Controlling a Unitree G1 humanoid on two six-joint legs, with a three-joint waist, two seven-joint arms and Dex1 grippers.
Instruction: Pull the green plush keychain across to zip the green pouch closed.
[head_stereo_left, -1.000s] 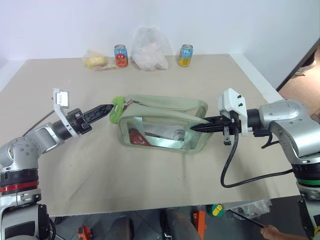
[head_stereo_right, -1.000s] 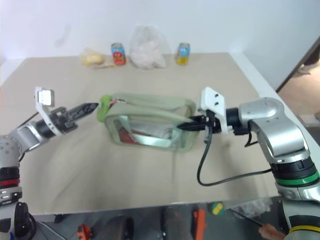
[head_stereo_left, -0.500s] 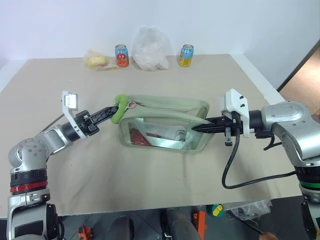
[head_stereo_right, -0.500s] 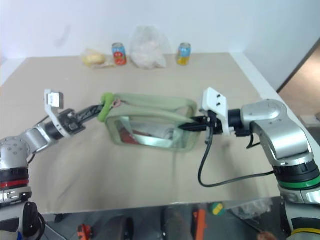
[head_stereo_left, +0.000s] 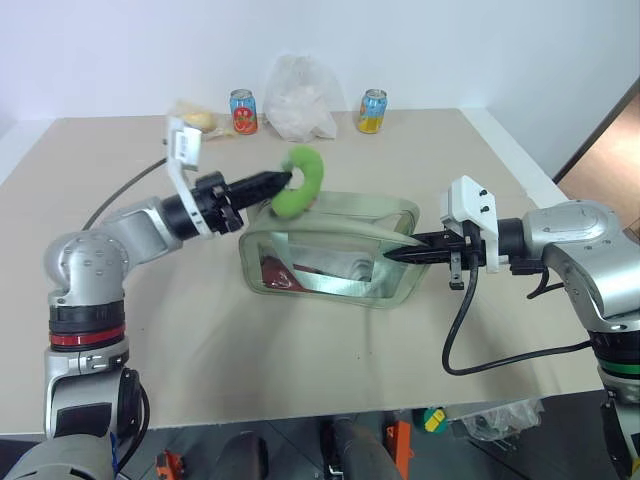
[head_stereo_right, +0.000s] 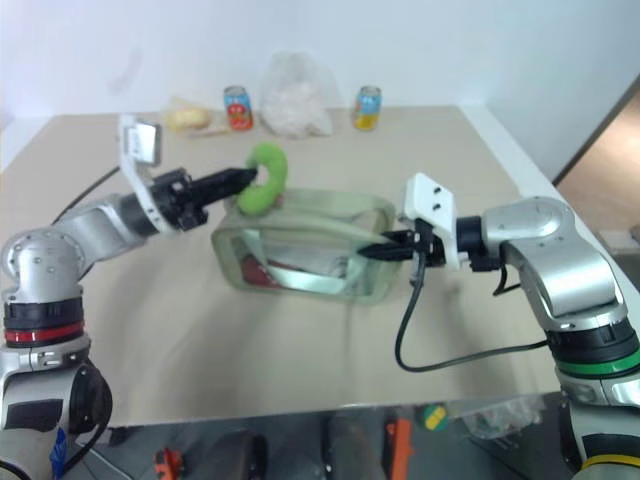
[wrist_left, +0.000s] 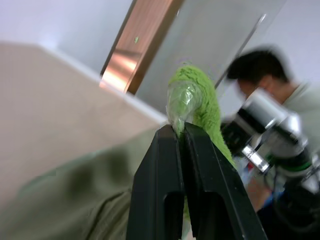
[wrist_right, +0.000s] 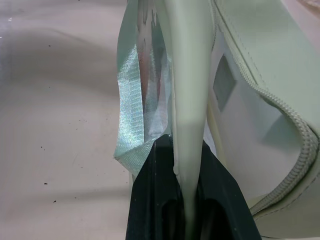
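A: Your left gripper (head_stereo_left: 283, 179) has clamped the keychain (head_stereo_left: 300, 182) and lifted it rightward over the pouch's (head_stereo_left: 330, 250) left end.

B: Right gripper (head_stereo_left: 392, 256) pinches the strap (wrist_right: 189, 95). Zip has barely started; keep pulling.

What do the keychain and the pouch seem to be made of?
Keychain: fuzzy lime-green plush, matte, with a visible pile; the bit pinched in the left gripper looks like clear glossy film.
Pouch: pale green soft fabric, probably woven, with a stitched zip edge; its front panel looks like clear plastic, since the contents show through.
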